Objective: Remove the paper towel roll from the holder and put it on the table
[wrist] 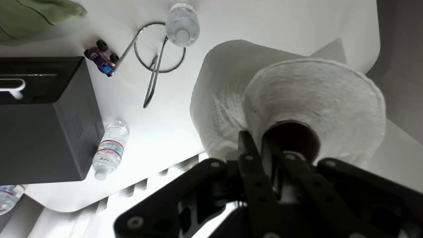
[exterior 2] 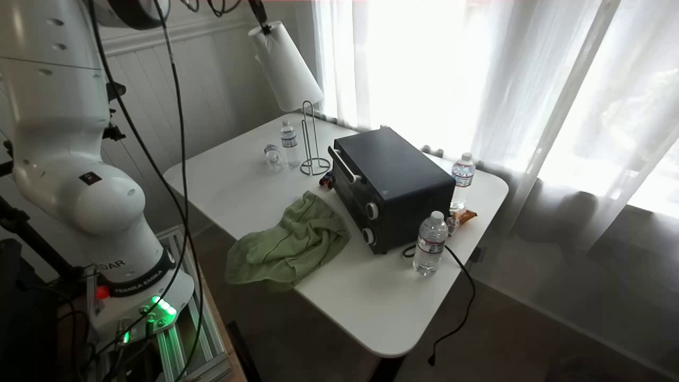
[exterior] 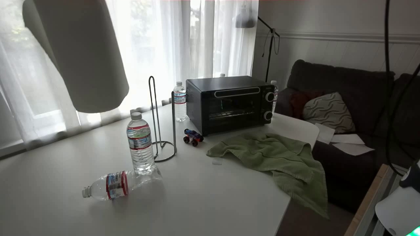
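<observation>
White table (exterior: 203, 200), sheer curtains (exterior: 226, 39) behind. Gripper (wrist: 257, 140) pinches the paper towel roll (exterior 2: 289, 69) at its upper rim, tilted midair, off the holder (exterior: 174, 121). Removal looks done; next: straighten it, lower away from the bottles (exterior: 140, 141), release.

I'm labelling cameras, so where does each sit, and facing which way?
An exterior view: raised beside the table, facing oven and sofa; robot base right.
An exterior view: raised, facing across oven toward holder; arm left, pincer top.
Wrist view: above table, looking down at roll; pincer at bottom.
Both exterior views share oven, holder, green towel.
</observation>
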You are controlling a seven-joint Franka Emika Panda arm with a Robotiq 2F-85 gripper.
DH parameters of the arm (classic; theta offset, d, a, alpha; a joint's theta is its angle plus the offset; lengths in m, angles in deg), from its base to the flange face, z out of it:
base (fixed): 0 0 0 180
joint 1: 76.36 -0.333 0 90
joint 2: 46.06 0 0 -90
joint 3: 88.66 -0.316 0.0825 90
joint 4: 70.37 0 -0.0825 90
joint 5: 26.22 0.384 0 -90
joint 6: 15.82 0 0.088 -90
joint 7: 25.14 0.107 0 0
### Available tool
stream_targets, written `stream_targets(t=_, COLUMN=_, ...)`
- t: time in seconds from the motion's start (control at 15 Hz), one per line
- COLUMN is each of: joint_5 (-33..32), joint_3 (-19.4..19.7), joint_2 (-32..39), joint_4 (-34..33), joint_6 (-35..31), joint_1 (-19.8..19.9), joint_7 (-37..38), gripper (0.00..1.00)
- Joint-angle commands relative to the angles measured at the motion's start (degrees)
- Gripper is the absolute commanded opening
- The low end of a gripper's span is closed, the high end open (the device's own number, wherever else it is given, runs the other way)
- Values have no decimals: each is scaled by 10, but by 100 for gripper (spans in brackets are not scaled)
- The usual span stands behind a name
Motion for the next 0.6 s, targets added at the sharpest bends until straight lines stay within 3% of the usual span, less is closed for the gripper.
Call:
stream_targets(t=0.0, joint_5=37, joint_3=36, joint_2=92, joint_4=-89, joint_6=-2, joint_1=-18, joint_7=-49, gripper=2)
stream_targets(t=0.53, joint_5=140, joint_3=79, joint_2=221, joint_4=-171, joint_6=2, joint_1=-11, joint_7=-109, gripper=2)
